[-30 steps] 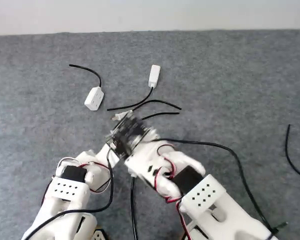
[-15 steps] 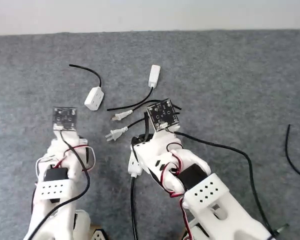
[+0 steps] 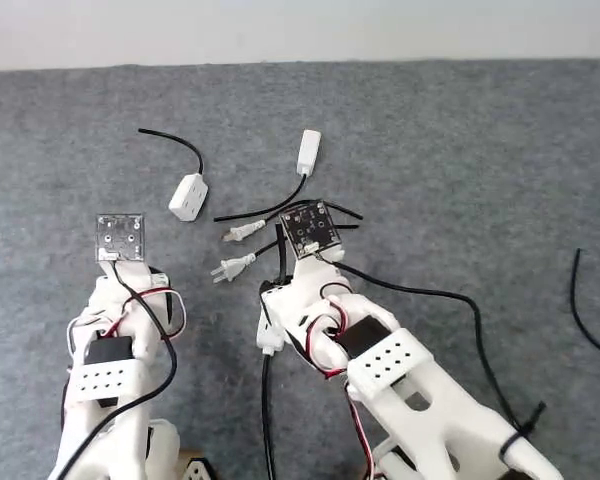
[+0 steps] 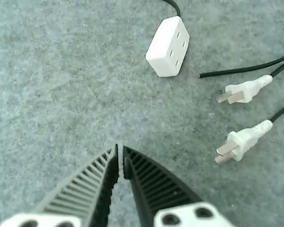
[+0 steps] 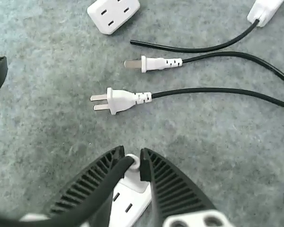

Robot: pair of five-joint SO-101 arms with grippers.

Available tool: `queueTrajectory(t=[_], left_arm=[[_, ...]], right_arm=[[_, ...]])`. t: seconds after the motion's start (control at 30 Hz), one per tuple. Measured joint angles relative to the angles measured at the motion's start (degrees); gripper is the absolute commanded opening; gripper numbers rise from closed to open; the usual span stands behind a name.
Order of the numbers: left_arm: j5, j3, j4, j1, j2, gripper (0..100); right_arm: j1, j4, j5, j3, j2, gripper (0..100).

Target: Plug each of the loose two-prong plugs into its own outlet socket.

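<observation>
Right gripper [image 5: 131, 154] pinches a corded white plug at the end of a white socket [image 5: 132, 198] just beside the nearer plug [image 5: 119, 100] — left gripper [image 4: 120, 151], pressed together, sits near that plug.

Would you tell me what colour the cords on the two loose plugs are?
Black; the cords show best in the right wrist view.

The white left arm [image 3: 115, 340] reaches forward over the tabletop, and its black ribbed gripper [image 4: 119, 152] hangs low with its jaws almost touching and empty. The white right arm [image 3: 380, 370] angles inward beside it. The right gripper [image 5: 132, 155] is pinched on a corded white plug at the end of a white plastic outlet socket [image 5: 125, 191].
</observation>
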Motion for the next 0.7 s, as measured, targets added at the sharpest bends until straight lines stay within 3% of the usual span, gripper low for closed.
queueTrajectory(t=[0.7], left_arm=[[0.0, 0.0, 0.0, -0.1, 0.0, 1]], right_arm=[[2.2, -0.6, -0.2, 0.5, 0.7, 0.8]])
